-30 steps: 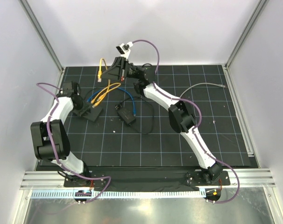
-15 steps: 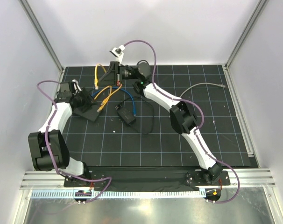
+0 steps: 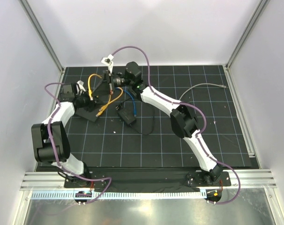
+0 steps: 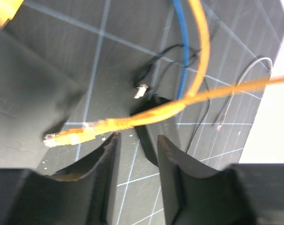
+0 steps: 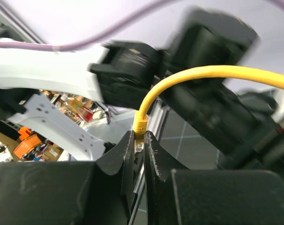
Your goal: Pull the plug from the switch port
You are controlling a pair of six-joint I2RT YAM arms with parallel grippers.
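Note:
The switch (image 3: 89, 114), a flat black box, lies on the mat at the left and fills the left of the left wrist view (image 4: 25, 93). My right gripper (image 3: 107, 80) hangs above the mat behind it, shut on a yellow plug (image 5: 141, 125) whose yellow cable (image 5: 203, 75) arches away. A second orange-yellow plug (image 3: 100, 111) hangs loose by the switch's right edge, outside any socket (image 4: 69, 137). My left gripper (image 3: 85, 100) hovers over the switch. It is open (image 4: 137, 138), and an orange-yellow cable shows just beyond its fingers (image 4: 109, 159).
A small black brick (image 3: 126, 115) with a thin black cord lies right of the switch. A blue cable (image 3: 129, 96) loops beside it (image 4: 182, 47). A grey cable (image 3: 205, 86) lies at the back right. The cell's metal posts and walls border the mat.
My left gripper has opened and shifted toward the switch's back. My right gripper has swung left with the yellow plug, dragging the cable; the loose orange-yellow plug now hangs by the switch's right edge.

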